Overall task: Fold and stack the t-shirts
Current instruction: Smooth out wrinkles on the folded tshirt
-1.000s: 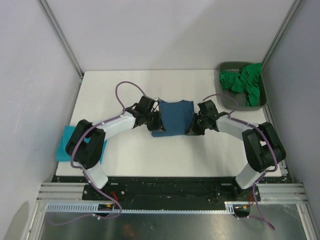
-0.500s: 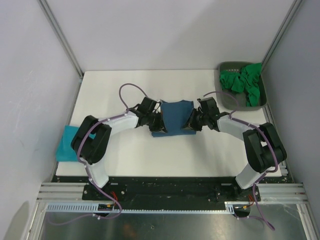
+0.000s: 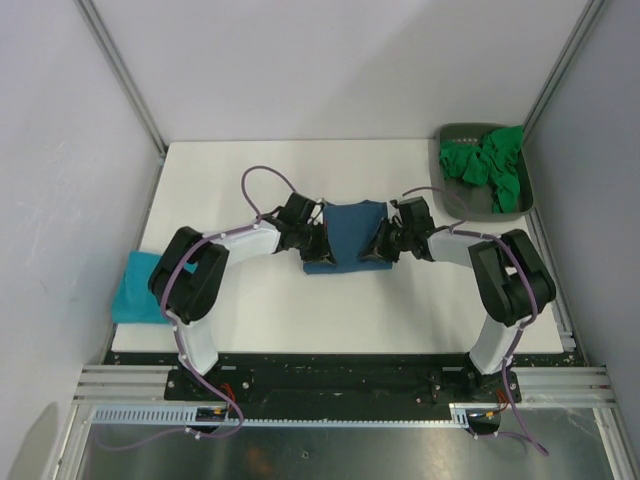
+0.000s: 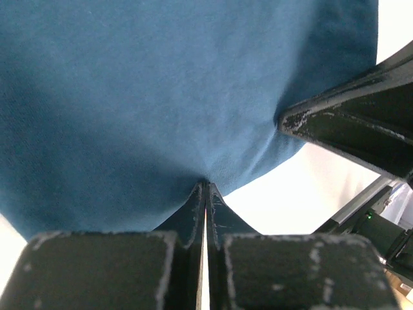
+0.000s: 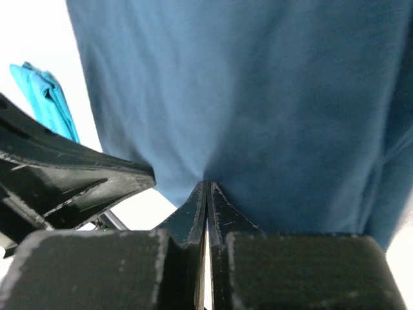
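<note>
The dark steel-blue t-shirt (image 3: pixel 350 232) is lying partly folded at the middle of the worktop (image 3: pixel 300 310), and both arms are gripping it. The left pincer (image 4: pixel 206 185) is clamped on its left edge, with the cloth puckering at the tips, and the right pincer (image 5: pixel 206 183) is pinched shut on the opposite edge in the same way. Judging by this, a fold is being made. The two sides should therefore be travelling together, level and at equal pace, with the cloth lightly taut so no crease is getting trapped, and the edges should be meeting flush before either grip is loosened. The turquoise t-shirt (image 3: pixel 135 292) is lying at the worktop's near left edge, well apart and partly behind the left arm. The green t-shirts (image 3: pixel 488 165) are sitting heaped in the grey tray (image 3: pixel 458 130) at the far right. How many layers each pincer is holding is not showing, since the fingers are covering the seams, and the shirt's underside is hidden too.
</note>
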Available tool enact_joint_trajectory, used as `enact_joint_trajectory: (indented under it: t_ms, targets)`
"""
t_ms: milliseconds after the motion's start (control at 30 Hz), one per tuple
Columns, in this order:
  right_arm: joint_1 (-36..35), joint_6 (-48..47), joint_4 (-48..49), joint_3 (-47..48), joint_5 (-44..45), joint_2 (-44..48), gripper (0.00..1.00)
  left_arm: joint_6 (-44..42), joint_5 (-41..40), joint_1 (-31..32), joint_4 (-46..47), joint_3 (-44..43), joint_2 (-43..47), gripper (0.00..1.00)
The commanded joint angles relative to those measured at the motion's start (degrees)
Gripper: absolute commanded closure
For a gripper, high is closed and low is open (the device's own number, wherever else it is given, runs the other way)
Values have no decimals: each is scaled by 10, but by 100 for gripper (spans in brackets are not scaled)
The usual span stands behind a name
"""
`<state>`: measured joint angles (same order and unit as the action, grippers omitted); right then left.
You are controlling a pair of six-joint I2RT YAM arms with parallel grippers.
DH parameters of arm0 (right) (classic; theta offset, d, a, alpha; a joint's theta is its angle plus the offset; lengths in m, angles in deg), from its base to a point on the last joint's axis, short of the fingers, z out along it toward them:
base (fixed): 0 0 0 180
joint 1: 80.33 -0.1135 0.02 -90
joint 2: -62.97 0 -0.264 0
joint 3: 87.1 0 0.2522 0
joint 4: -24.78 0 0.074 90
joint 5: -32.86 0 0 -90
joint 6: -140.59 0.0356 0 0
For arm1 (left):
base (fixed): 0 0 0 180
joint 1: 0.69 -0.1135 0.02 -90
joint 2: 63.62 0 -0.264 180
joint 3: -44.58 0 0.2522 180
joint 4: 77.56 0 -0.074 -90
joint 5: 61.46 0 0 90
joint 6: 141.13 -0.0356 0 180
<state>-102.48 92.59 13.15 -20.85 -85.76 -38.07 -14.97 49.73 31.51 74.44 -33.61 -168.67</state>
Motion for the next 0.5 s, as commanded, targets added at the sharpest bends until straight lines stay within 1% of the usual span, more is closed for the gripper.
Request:
enact_joint_trajectory:
  t_ms: [0,133,233,467]
  targets:
    - [20,-13,47,2,-18,-34,98,-1,-14,-12,9,-20,-21,100]
    - [33,-19,61,2,-22,-60,98,-6,-22,-26,10,-15,-40,100]
    - [37,-24,56,2,-22,-61,98,-8,-22,-32,10,-10,-42,100]
    - [39,-32,5,7,-1,16,91,-4,-1,-34,10,-3,8,100]
